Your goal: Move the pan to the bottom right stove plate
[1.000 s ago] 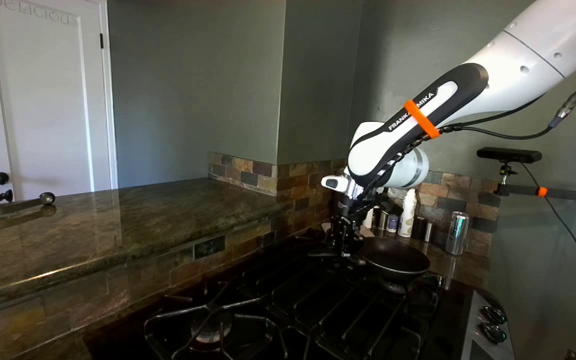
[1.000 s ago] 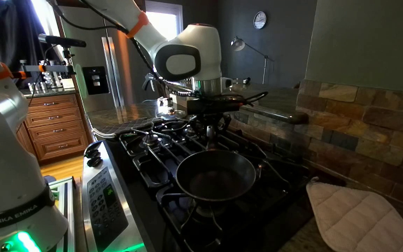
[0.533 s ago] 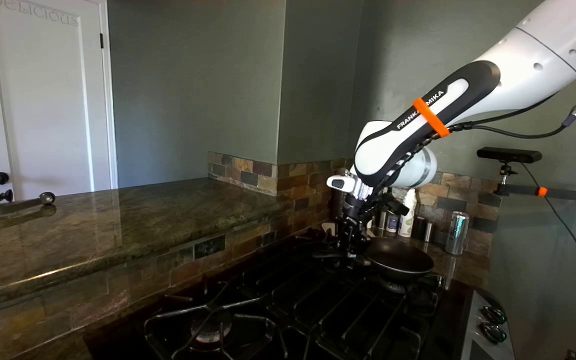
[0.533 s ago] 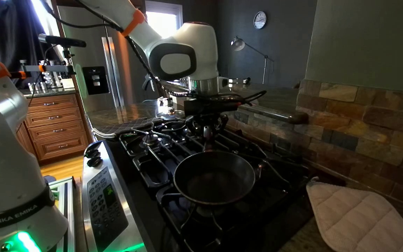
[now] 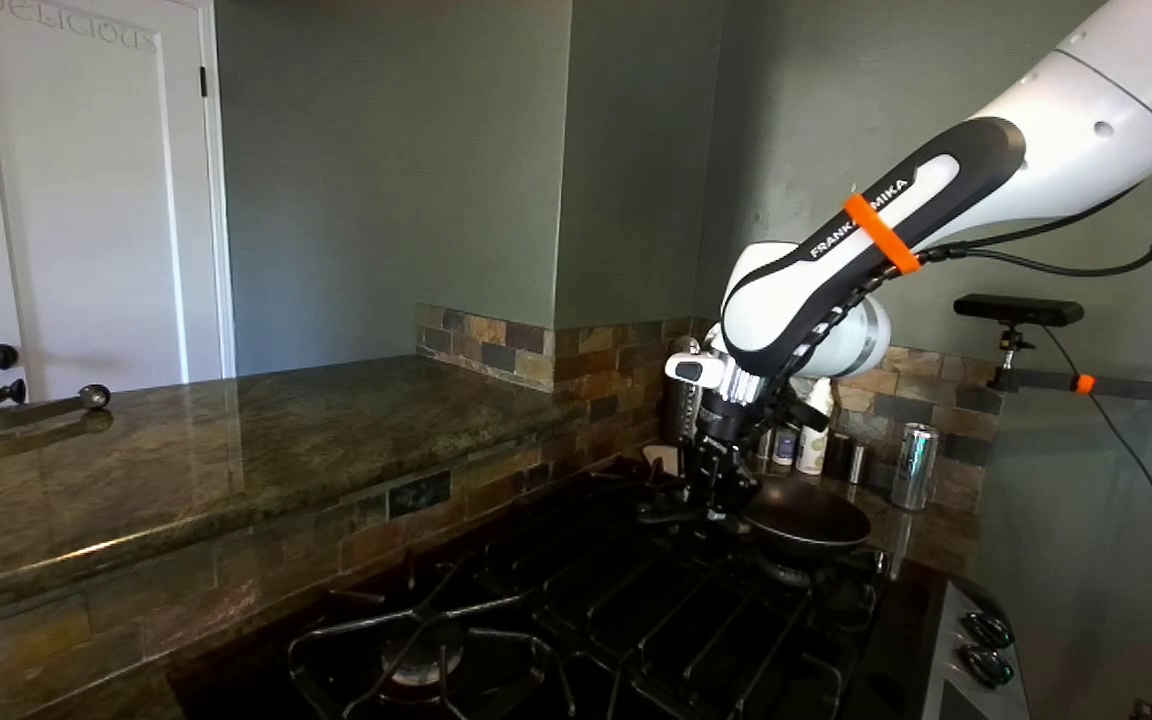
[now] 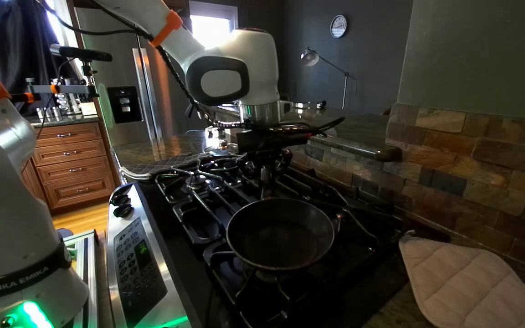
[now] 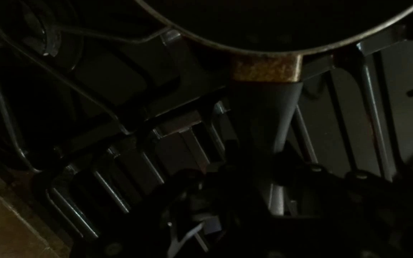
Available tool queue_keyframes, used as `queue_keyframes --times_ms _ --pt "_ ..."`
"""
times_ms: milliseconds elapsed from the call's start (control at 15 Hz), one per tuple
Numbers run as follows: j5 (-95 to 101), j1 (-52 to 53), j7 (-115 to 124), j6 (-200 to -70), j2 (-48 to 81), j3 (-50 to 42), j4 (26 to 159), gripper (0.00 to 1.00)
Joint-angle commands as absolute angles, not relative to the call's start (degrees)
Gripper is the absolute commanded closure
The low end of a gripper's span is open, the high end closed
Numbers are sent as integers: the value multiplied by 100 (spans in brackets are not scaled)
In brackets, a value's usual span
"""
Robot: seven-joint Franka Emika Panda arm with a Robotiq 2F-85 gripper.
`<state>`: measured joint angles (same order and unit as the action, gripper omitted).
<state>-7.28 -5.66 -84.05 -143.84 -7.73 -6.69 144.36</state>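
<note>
Hob [image 6: 185, 262] is running between tiled wall [image 6: 463, 182] and controls [image 6: 137, 264], potholder [image 6: 467, 282] lying near its edge. Pan [image 6: 280, 234] is showing over bottom right stove plate [image 5: 784, 573], gripper [image 7: 257, 154] clamping its handle [image 7: 265, 114]; grates [image 5: 471, 607] stretching beyond.

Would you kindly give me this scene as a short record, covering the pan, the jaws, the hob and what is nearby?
Pan: dark, round, thin paler rim, open side up
Handle: dark, with a brownish collar next to the pan
Jaws: shut on the pan's handle
Burner: partly visible beneath the pan
Grate: cannot tell whether the pan touches it
Hob: black
Beside hob: pale quilted pad
Also nearby: white bottle, silver can
</note>
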Motion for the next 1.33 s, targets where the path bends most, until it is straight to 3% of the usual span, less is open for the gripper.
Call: queue_keyframes --times_ms 0,733,800,867,1267 --pt "-719 -462 -8622 -14307 -1068 -779 14681 92" --pt "-716 -454 -8476 -14329 -1178 -827 14804 92" --pt "-707 -455 -8469 -14337 -1183 -831 14805 89" --pt "-706 -456 -8460 -14344 -1183 -836 14803 51" --pt "-713 -457 -8441 -14338 -1226 -878 14781 8"
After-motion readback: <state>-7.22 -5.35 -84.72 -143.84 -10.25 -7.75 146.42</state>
